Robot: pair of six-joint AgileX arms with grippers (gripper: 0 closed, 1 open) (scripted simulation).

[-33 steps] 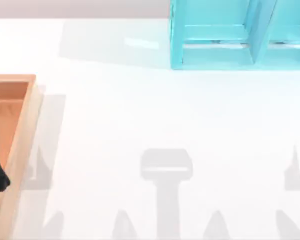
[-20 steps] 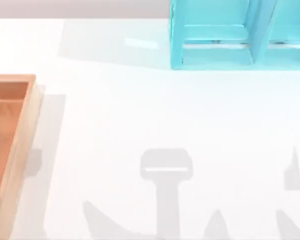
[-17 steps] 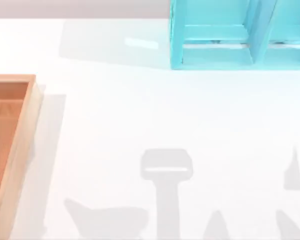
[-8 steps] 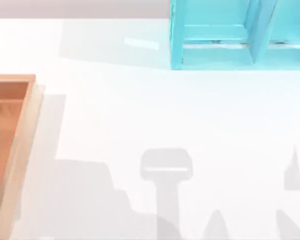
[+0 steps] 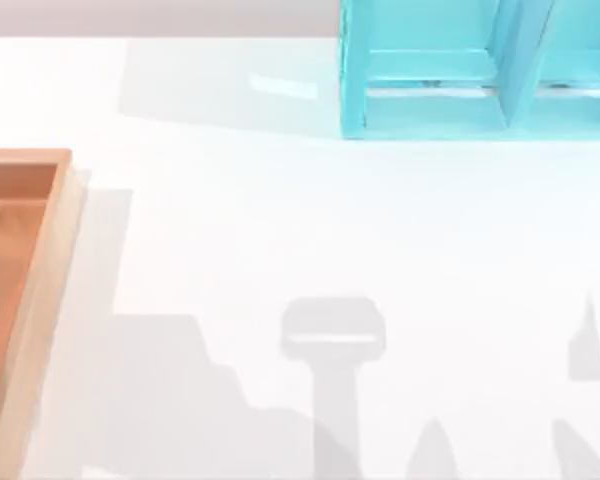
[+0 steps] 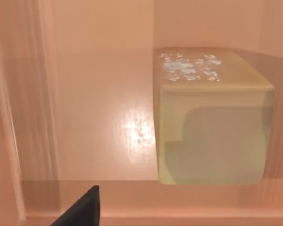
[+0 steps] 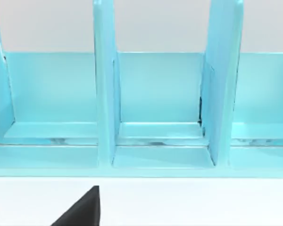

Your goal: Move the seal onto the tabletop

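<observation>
Glossy tan, the seal (image 6: pixel 212 117) is sitting in the wooden tray (image 6: pixel 85 94); it is looking rigid, light, perhaps slippery. The left gripper's fingers (image 6: pixel 82 212) are best closing across its flat sides; their spread cannot be told.

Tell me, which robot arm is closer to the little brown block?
Left. Its end effector hangs close over the seal inside the wooden tray. The right end effector faces the turquoise shelf.

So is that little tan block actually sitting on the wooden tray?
Touching. The left wrist view shows the seal resting on the wooden tray floor, no gap beneath its lower edge.
</observation>
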